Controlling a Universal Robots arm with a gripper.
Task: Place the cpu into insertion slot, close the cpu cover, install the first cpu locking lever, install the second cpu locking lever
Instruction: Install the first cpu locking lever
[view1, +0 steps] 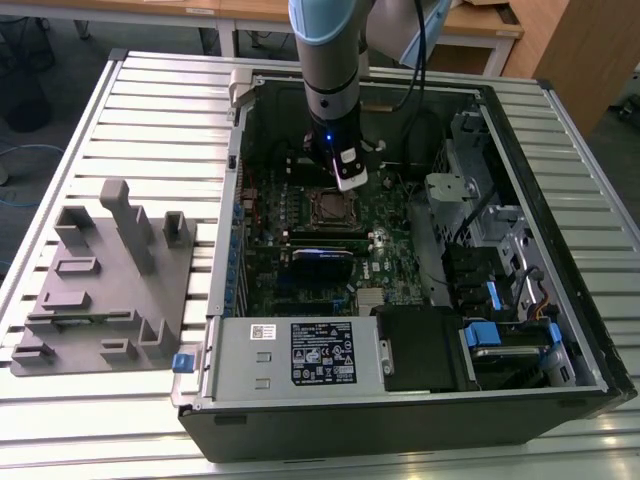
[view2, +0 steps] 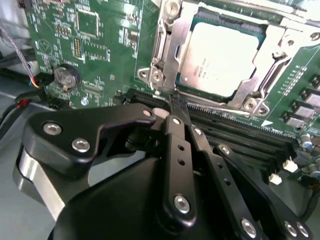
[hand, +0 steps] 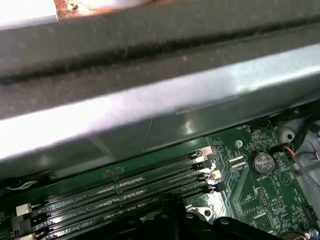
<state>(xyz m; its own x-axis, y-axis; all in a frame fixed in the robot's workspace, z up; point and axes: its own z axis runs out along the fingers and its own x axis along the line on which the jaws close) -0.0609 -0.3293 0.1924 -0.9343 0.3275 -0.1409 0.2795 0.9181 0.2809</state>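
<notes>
Even, bright room light; glare and blur streak the first wrist view.

exterior view looks down from high; both wrist views hug the motherboard (view2: 100, 45).

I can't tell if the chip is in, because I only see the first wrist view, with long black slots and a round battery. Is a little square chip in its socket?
Observer: Yes. In the second wrist view the small square cpu with the dull silver-grey top sits in its socket.
Operator: Is its lid down?
Observer: The thin silvery metal cpu cover lies over the chip's edges.
Operator: Where's the arm?
Observer: In the exterior view the gripper hangs inside the open black computer case, just above the socket.
</notes>
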